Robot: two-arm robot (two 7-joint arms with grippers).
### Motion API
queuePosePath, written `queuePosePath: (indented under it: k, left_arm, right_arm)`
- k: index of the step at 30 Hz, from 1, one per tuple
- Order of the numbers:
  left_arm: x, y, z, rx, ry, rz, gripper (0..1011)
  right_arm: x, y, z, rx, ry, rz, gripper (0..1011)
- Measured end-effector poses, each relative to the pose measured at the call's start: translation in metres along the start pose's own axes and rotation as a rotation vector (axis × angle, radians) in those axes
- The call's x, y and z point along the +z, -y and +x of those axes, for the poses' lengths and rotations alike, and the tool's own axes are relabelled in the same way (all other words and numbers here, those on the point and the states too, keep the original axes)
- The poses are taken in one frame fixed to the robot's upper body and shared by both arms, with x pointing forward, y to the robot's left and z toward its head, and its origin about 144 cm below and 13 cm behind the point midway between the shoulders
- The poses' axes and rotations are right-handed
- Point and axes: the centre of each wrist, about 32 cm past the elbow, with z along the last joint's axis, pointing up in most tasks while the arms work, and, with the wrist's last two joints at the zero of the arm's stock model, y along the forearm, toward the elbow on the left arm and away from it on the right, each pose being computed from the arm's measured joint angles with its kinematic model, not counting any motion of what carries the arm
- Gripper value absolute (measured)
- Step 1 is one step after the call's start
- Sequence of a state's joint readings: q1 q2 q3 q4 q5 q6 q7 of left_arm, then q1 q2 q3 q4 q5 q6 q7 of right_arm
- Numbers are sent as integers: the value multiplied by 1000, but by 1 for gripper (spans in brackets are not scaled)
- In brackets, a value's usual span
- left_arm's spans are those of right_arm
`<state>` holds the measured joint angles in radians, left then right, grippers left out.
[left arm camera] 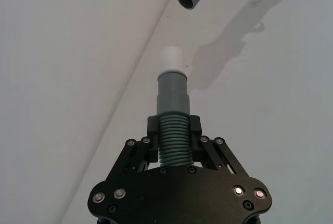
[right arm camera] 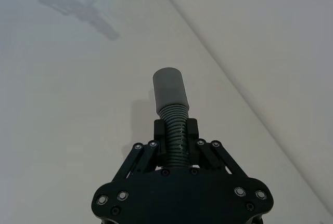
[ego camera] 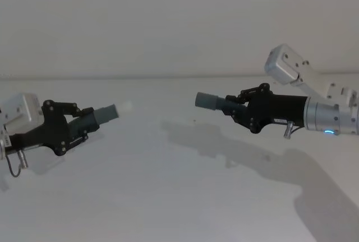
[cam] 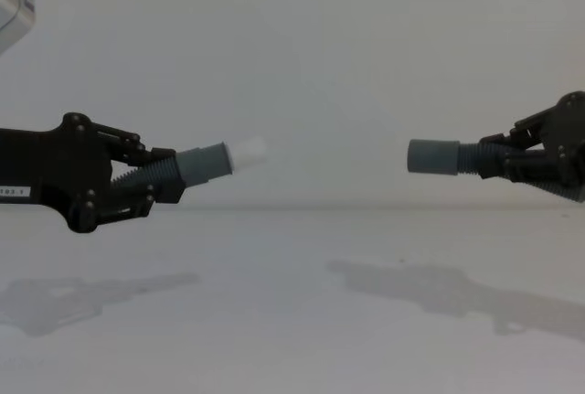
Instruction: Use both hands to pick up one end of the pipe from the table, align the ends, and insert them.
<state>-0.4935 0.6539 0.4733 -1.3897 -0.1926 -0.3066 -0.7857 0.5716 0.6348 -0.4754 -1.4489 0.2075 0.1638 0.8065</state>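
White table (ego camera: pixel 168 208) runs back to a pale wall (ego camera: pixel 168 17) at its far edge, and both arms hang above it, each casting a soft shadow (ego camera: pixel 224 146) on the surface. Over the table's left side the left gripper (ego camera: pixel 87 121) reaches in toward the middle. Its black fingers (left arm camera: pixel 195 125) pinch the corrugated pipe (left arm camera: pixel 174 143) from both sides, just behind the end piece. That end piece is a smooth grey cuff (cam: pixel 203 164) ending in a narrower white tip (cam: pixel 249 150). From the chest it tilts slightly upward as it points toward the other arm. A clear gap of open air over the middle of the table separates this tip from the opposite end, so the two do not touch. Over the table's right side sits the plain wider sleeve (cam: pixel 432 156), its open mouth turned toward the white tip and at about the same height. Just behind it the right gripper (ego camera: pixel 238 106) clamps the ribbed hose, its fingers (right arm camera: pixel 160 130) pressed against either side of it. A silver-grey wrist (ego camera: pixel 331 117) carries the right gripper in from the table's right edge. Both ends are lifted off the table. How the rest of the hose runs behind the grippers cannot be told.
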Motion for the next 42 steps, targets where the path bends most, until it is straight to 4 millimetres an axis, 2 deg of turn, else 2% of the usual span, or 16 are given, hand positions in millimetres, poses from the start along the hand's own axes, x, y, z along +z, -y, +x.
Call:
queuePosePath:
  k: [18, 42]
  left_arm:
    - [-10, 8, 9, -30, 76, -46, 304]
    - [-16, 17, 14, -74, 182, -96, 304]
  right_arm:
    - [12, -1, 4, 86, 55, 44, 213]
    - [21, -23, 11, 201, 75, 58, 213]
